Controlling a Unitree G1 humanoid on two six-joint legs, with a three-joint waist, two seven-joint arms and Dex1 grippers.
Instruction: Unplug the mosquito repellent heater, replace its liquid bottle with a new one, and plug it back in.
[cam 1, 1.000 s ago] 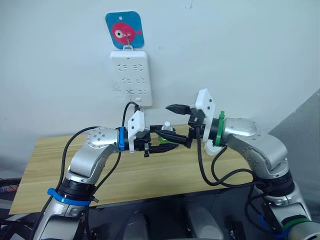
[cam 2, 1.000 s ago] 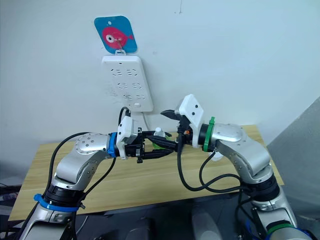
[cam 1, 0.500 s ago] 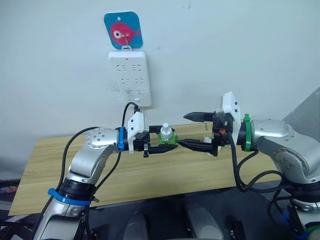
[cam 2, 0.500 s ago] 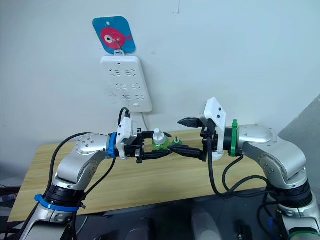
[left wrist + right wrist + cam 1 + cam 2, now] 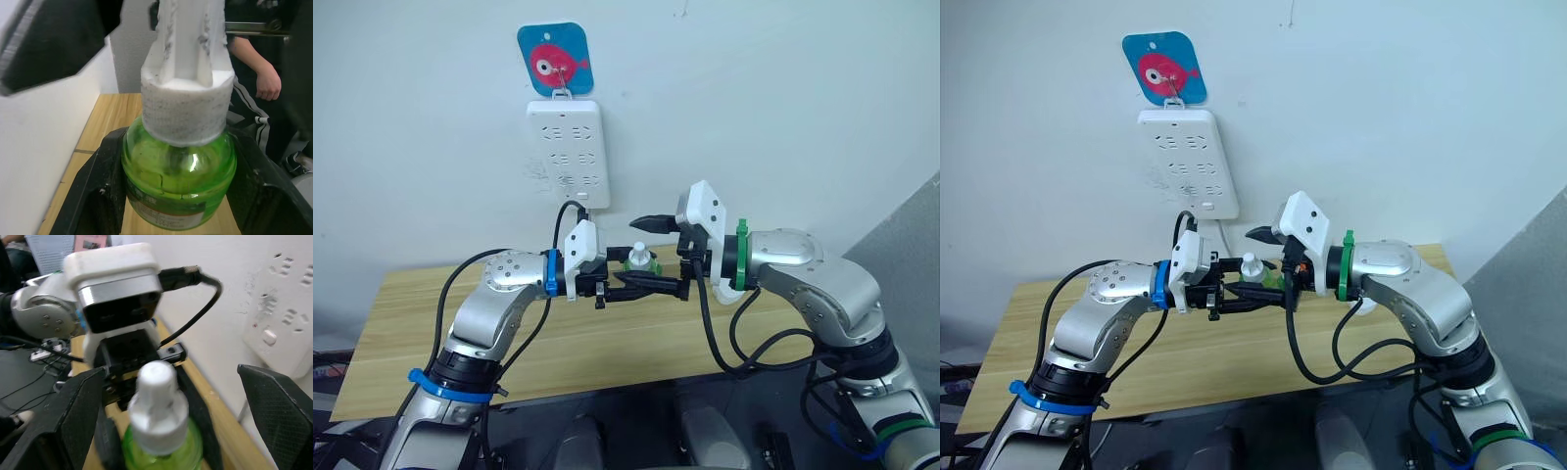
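My left gripper (image 5: 628, 271) is shut on the liquid bottle (image 5: 639, 261), a green bottle with a white cap (image 5: 186, 98), and holds it upright above the table. My right gripper (image 5: 648, 253) is open around the bottle's top, one finger above the cap and the other alongside the bottle. Neither finger (image 5: 73, 416) presses on the bottle. A white rounded shape (image 5: 732, 293) lies on the table under my right forearm. It is mostly hidden and may be the mosquito repellent heater.
A long white power strip (image 5: 568, 152) hangs on the wall from a blue fish hook (image 5: 556, 59), right behind the grippers. The wooden table (image 5: 421, 323) runs below both arms. A person (image 5: 266, 83) stands beyond the table's end.
Half a second ago my right gripper was drawn back to the right, away from the bottle. It has returned and now brackets the bottle's top, still open. My left arm has stayed put.
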